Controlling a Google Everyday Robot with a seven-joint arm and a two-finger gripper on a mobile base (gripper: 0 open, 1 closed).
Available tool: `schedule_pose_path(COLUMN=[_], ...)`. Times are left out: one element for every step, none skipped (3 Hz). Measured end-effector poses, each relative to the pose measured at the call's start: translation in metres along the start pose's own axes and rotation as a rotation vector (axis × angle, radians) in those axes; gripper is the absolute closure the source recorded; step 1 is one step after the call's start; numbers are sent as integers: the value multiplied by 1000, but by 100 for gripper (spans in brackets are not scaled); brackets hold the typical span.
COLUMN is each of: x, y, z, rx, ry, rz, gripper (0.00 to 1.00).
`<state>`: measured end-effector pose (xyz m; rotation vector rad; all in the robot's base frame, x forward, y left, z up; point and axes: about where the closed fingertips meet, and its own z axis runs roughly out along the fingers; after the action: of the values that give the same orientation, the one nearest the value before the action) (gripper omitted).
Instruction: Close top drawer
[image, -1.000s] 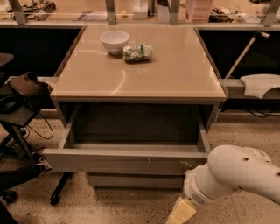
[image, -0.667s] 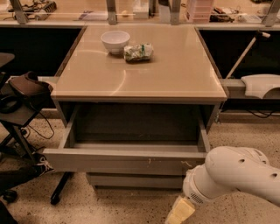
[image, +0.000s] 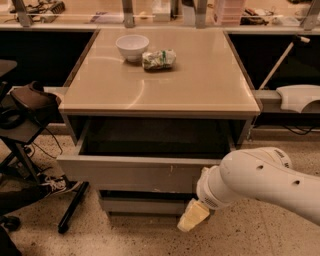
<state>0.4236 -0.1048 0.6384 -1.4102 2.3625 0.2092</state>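
While the top drawer (image: 135, 172) stands pulled well out from under the table (image: 200, 90), the closing push looks already begun: the end effector (image: 194, 216) hangs low, just below the right end of the drawer front, and how wide it is set cannot be told. Next it would need to keep pressing that flat front straight inward. The drawer is wide, shallow, grey and handle-less, its inside dark.

One bowl (image: 132, 46); one packet (image: 159, 59); one top drawer (image: 130, 173); one pair of jaws, low before it.
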Motion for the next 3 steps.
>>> schedule_pose_path(x=[-41, -39, -72], y=[-37, -36, -63], z=[-6, -7, 5], rx=[67, 67, 62], ry=[-23, -23, -18], rz=[-30, -30, -31], gripper=[0, 0, 0])
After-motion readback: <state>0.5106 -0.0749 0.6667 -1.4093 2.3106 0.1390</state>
